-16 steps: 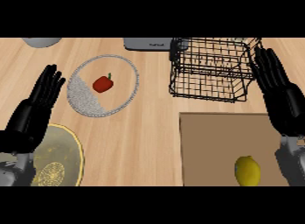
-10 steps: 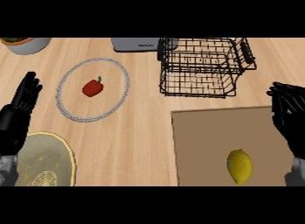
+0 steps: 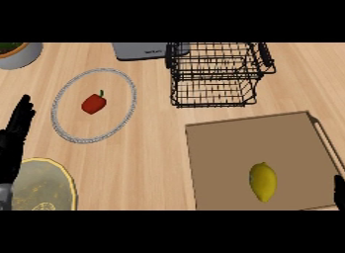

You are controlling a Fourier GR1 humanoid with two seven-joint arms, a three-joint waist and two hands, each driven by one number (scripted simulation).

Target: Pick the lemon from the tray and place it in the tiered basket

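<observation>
A yellow lemon (image 3: 263, 181) lies on the brown tray (image 3: 226, 148) at the lower right of the head view. The black wire tiered basket (image 3: 217, 73) stands behind the tray near the counter's far side, with nothing visible in it. My left hand (image 3: 8, 146) is at the left edge, fingers straight and upward, far from the lemon. Only a small part of my right hand (image 3: 343, 194) shows at the lower right corner, just right of the tray; its fingers cannot be made out.
A round plate (image 3: 95, 105) holding a red pepper (image 3: 94, 103) sits left of the basket. A yellow plate (image 3: 40, 185) lies at the lower left by my left hand. A potted plant (image 3: 11, 53) and a grey appliance (image 3: 140, 50) line the far edge.
Both hands have sunk toward the view's lower edge; the right hand has nearly left the picture. The view has shifted, so the tray and lemon now show higher and more fully.
</observation>
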